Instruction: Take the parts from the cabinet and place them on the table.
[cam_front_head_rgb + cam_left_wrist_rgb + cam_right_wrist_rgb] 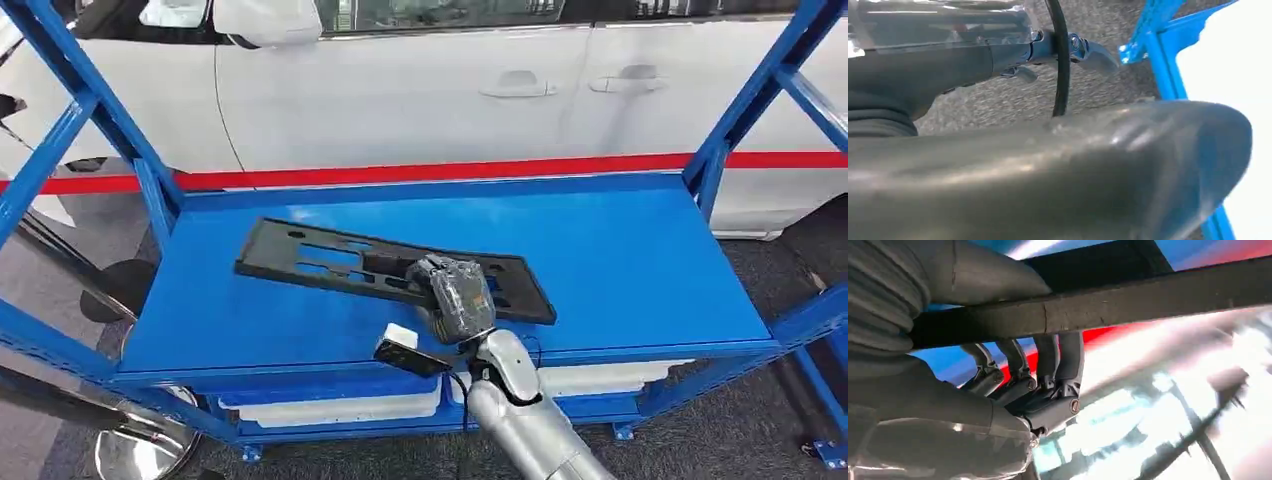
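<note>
Pick step: right hand (455,298) has fingers clamped on the near edge of the black slotted panel (330,262), held above the blue shelf (620,270). Next: take it to the table. Left hand's fingers: can't tell.

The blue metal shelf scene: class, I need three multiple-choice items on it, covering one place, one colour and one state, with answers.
1. Where is the long black slotted plastic panel?
A. above the blue metal shelf
B. on the floor
C. on the car roof

2. What colour is the stripe behind the shelf?
A. green
B. red
C. yellow

3. What is the right hand doing?
A. hanging open
B. pointing upward
C. gripping the panel

Answers: 1 A, the panel is held above the shelf top; 2 B, the red stripe runs behind the shelf; 3 C, the right wrist view shows fingers wrapped around the panel's edge.
</note>
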Controlling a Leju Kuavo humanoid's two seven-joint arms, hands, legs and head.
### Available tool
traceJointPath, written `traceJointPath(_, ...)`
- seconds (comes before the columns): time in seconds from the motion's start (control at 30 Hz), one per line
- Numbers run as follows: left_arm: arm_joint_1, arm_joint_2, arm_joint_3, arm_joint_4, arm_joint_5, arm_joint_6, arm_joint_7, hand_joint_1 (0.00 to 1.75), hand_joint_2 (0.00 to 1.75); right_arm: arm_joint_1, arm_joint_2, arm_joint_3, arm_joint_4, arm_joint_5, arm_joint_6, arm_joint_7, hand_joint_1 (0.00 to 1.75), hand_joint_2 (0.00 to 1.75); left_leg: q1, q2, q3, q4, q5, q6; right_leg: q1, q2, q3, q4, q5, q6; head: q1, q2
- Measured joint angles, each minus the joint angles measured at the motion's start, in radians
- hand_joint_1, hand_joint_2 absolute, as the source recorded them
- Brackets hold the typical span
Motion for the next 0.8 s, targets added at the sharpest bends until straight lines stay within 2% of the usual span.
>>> traceJointPath(0.03,0.000,-0.002,0.009,0.001,0.000,0.000,-0.008,0.00,0.00,0.031,0.001,0.006,-0.078,-0.135,0.012,-0.047,1.75,1.75,-0.007,-0.005,0.008,-0.021,-0.009,0.008,0.009,0.003,-0.002,0.010,-0.006,0.008,0.000,0.000)
traceJointPath(0.1,0.007,-0.005,0.028,0.002,-0.002,0.005,-0.019,0.00,0.00,0.098,-0.001,0.024,-0.237,-0.366,0.062,-0.109,1.75,1.75,-0.008,-0.007,0.009,-0.015,-0.010,0.022,0.009,0.003,-0.001,0.003,-0.005,0.016,0.000,0.000)
traceJointPath(0.13,0.013,-0.006,0.032,0.002,-0.003,0.005,-0.020,0.00,0.00,0.122,-0.003,0.029,-0.273,-0.395,0.071,-0.114,1.75,1.75,-0.011,-0.008,0.009,-0.015,-0.009,0.027,0.007,0.002,0.000,0.002,-0.004,0.020,0.000,0.000)
traceJointPath(0.17,0.018,-0.008,0.040,0.003,-0.005,0.008,-0.021,0.00,0.00,0.151,-0.008,0.037,-0.343,-0.494,0.113,-0.129,1.75,1.75,-0.009,-0.007,0.009,-0.020,-0.003,0.038,0.002,0.002,-0.003,0.006,-0.008,0.029,0.000,0.000)
traceJointPath(0.2,0.018,-0.011,0.046,0.003,-0.005,0.011,-0.021,0.00,0.00,0.176,-0.019,0.040,-0.397,-0.539,0.133,-0.135,1.75,1.75,-0.008,-0.007,0.006,-0.021,0.000,0.044,-0.001,-0.001,-0.008,0.024,-0.025,0.034,0.000,0.000)
traceJointPath(0.23,0.018,-0.013,0.054,0.003,-0.005,0.013,-0.022,0.00,0.00,0.196,-0.027,0.041,-0.436,-0.562,0.145,-0.142,1.75,1.75,-0.008,-0.008,0.004,-0.021,0.001,0.051,-0.001,-0.004,-0.030,0.070,-0.059,0.037,0.000,0.000)
traceJointPath(0.3,0.022,-0.015,0.065,0.003,-0.005,0.013,-0.024,0.00,0.00,0.227,-0.048,0.044,-0.512,-0.606,0.172,-0.159,1.75,1.75,-0.012,-0.008,-0.002,-0.021,0.001,0.057,0.000,-0.004,-0.105,0.222,-0.135,0.042,0.000,0.000)
traceJointPath(0.33,0.024,-0.016,0.071,0.004,-0.005,0.013,-0.025,0.00,0.00,0.237,-0.054,0.044,-0.533,-0.616,0.177,-0.164,1.75,1.75,-0.013,-0.008,-0.003,-0.021,0.001,0.057,-0.001,-0.004,-0.130,0.271,-0.152,0.042,0.000,0.000)
traceJointPath(0.37,0.027,-0.017,0.079,0.005,-0.006,0.013,-0.028,0.00,0.00,0.253,-0.061,0.044,-0.556,-0.625,0.186,-0.171,1.75,1.75,-0.015,-0.007,-0.002,-0.021,0.000,0.058,0.000,-0.004,-0.147,0.299,-0.148,0.041,0.000,0.000)
traceJointPath(0.4,0.029,-0.018,0.083,0.005,-0.013,0.014,-0.030,0.00,0.00,0.265,-0.065,0.044,-0.570,-0.632,0.193,-0.176,1.75,1.75,-0.016,-0.008,-0.001,-0.020,-0.001,0.060,0.000,-0.005,-0.137,0.274,-0.120,0.037,0.000,0.000)
traceJointPath(0.43,0.030,-0.020,0.085,0.005,-0.015,0.015,-0.031,0.00,0.00,0.271,-0.069,0.044,-0.580,-0.638,0.199,-0.179,1.75,1.75,-0.017,-0.008,0.001,-0.020,-0.002,0.060,0.001,-0.005,-0.113,0.221,-0.083,0.032,0.000,0.000)
traceJointPath(0.47,0.031,-0.022,0.086,0.005,-0.015,0.014,-0.032,0.00,0.00,0.276,-0.072,0.044,-0.591,-0.645,0.203,-0.179,1.75,1.75,-0.020,-0.009,0.004,-0.020,-0.004,0.060,0.004,-0.005,-0.067,0.126,-0.031,0.023,0.000,0.000)
traceJointPath(0.5,0.031,-0.026,0.088,0.005,-0.013,0.013,-0.033,0.00,0.00,0.279,-0.073,0.044,-0.595,-0.647,0.204,-0.179,1.75,1.75,-0.020,-0.009,0.005,-0.020,-0.006,0.058,0.009,-0.004,-0.031,0.050,0.003,0.011,0.000,0.000)
traceJointPath(0.53,0.030,-0.031,0.092,0.005,-0.008,0.010,-0.034,0.00,0.00,0.283,-0.073,0.044,-0.599,-0.648,0.200,-0.179,1.75,1.75,-0.027,-0.010,0.004,-0.018,-0.009,0.054,0.013,-0.005,-0.016,0.019,-0.008,0.004,0.000,0.000)
traceJointPath(0.57,0.030,-0.032,0.103,0.006,-0.001,0.009,-0.034,0.00,0.00,0.292,-0.073,0.043,-0.599,-0.649,0.192,-0.177,1.75,1.75,-0.025,-0.010,0.002,-0.018,-0.009,0.050,0.014,-0.007,-0.017,0.011,-0.008,0.005,0.000,0.000)
traceJointPath(0.63,0.033,-0.037,0.116,0.006,0.008,0.010,-0.028,0.00,0.00,0.322,-0.074,0.036,-0.597,-0.653,0.182,-0.172,1.75,1.75,-0.020,-0.010,0.004,-0.023,-0.008,0.039,0.018,-0.006,-0.017,0.010,-0.009,0.001,0.000,0.000)
traceJointPath(0.67,0.033,-0.040,0.123,0.006,0.009,0.015,-0.022,0.00,0.00,0.339,-0.074,0.031,-0.592,-0.655,0.182,-0.173,1.75,1.75,-0.024,-0.010,0.008,-0.027,-0.009,0.032,0.012,-0.007,-0.012,-0.001,-0.006,-0.005,0.000,0.000)
traceJointPath(0.7,0.035,-0.042,0.130,0.006,0.010,0.018,-0.018,0.00,0.00,0.354,-0.074,0.026,-0.587,-0.659,0.185,-0.175,1.75,1.75,-0.021,-0.009,0.008,-0.019,-0.020,0.030,0.002,-0.013,-0.001,-0.014,0.001,-0.008,0.000,0.000)
traceJointPath(0.73,0.036,-0.046,0.132,0.007,0.010,0.019,-0.018,0.00,0.00,0.366,-0.075,0.023,-0.582,-0.661,0.190,-0.179,1.75,1.75,-0.024,-0.007,-0.003,0.015,-0.045,0.024,0.002,-0.014,0.005,-0.020,0.005,-0.015,0.000,0.000)
traceJointPath(0.8,0.036,-0.047,0.142,0.007,0.010,0.021,-0.005,0.00,0.00,0.389,-0.075,0.017,-0.571,-0.674,0.213,-0.186,1.75,1.75,-0.020,-0.007,-0.070,0.163,-0.130,0.016,0.003,-0.017,0.004,-0.017,0.005,-0.017,0.000,0.000)
